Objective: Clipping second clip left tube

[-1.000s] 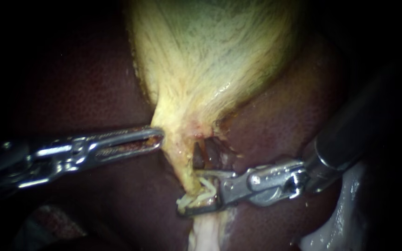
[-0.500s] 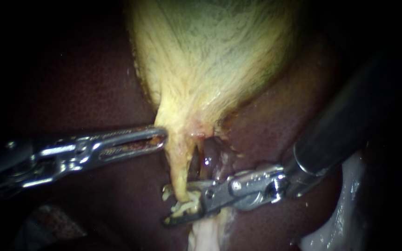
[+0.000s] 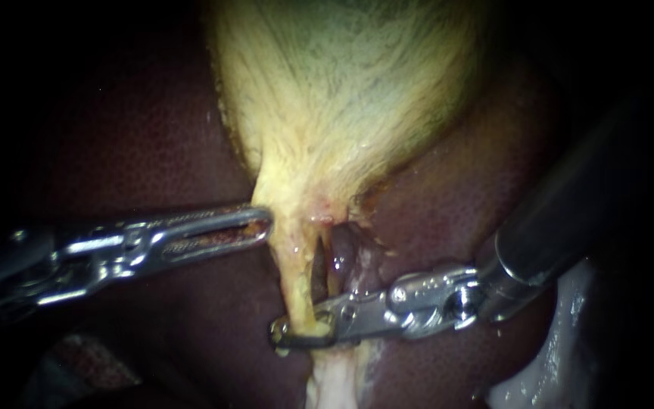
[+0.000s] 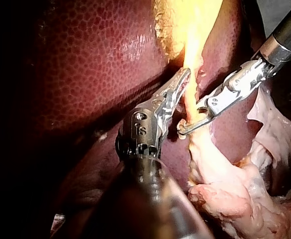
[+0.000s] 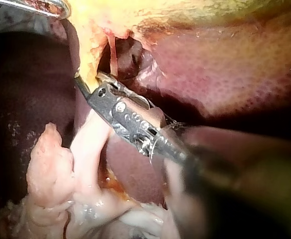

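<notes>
The yellow gallbladder (image 3: 342, 98) narrows downward into the left tube (image 3: 295, 280), with a thinner reddish tube (image 3: 336, 261) beside it across a small gap. My right instrument (image 3: 300, 333) comes in from the right, its jaws pressed together around the low end of the left tube. A clip inside them is barely visible. From the left wrist view the same jaws (image 4: 190, 124) hook round the tube. My left instrument (image 3: 257, 223) has its jaws shut on the edge of the gallbladder neck, just above the tubes, seen also from its own arm (image 4: 182, 79).
Dark red liver (image 3: 130, 136) surrounds the gallbladder on both sides. Pale loose tissue (image 3: 334, 379) hangs below the clamped spot, and lies bulky beside my left instrument's shaft (image 4: 235, 189). A whitish wet patch (image 3: 554, 363) sits under the right shaft.
My right instrument's jaws, open with a white clip around the left tube before, have shut on the tube. The left instrument has not moved.
</notes>
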`<act>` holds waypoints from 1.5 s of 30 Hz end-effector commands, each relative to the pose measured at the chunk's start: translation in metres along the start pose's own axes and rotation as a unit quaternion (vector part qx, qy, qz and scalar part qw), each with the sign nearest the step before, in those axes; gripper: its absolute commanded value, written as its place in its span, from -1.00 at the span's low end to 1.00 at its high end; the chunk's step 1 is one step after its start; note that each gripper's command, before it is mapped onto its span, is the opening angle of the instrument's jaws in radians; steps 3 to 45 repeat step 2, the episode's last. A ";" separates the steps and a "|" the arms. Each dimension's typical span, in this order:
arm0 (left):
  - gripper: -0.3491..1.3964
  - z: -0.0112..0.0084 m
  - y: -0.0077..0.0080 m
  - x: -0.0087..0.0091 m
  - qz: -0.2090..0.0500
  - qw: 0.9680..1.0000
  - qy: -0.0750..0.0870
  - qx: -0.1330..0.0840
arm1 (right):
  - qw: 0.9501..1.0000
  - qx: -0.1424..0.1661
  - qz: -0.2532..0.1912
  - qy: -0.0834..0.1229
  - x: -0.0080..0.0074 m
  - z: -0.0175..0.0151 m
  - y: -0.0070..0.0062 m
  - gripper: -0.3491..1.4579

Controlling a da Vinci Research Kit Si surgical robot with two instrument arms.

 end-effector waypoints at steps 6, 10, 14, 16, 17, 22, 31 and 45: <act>-1.00 0.0001 0.0001 0.0000 0.000 1.000 0.000 0.000 | 1.000 0.000 0.000 0.000 0.0000 0.0001 -0.0001 -1.00; -1.00 0.0001 0.0001 0.0000 0.000 1.000 0.000 0.000 | 1.000 0.000 0.000 0.000 0.0000 0.0001 -0.0001 -1.00; -1.00 0.0001 0.0001 0.0000 0.000 1.000 0.000 0.000 | 1.000 0.000 0.000 0.000 0.0000 0.0001 -0.0001 -1.00; -1.00 0.0001 0.0001 0.0000 0.000 1.000 0.000 0.000 | 1.000 0.000 0.000 0.000 0.0000 0.0001 -0.0001 -1.00; -1.00 0.0001 0.0001 0.0000 0.000 1.000 0.000 0.000 | 1.000 0.000 0.000 0.000 0.0000 0.0001 -0.0001 -1.00; -1.00 0.0001 0.0001 0.0000 0.000 1.000 0.000 0.000 | 1.000 0.000 0.000 0.000 0.0000 0.0001 -0.0001 -1.00; -1.00 0.0001 0.0001 0.0000 0.000 1.000 0.000 0.000 | 1.000 0.000 0.000 0.000 0.0000 0.0001 -0.0001 -1.00; -1.00 0.0001 0.0001 0.0000 0.000 1.000 0.000 0.000 | 1.000 0.000 0.000 0.000 0.0000 0.0001 -0.0001 -1.00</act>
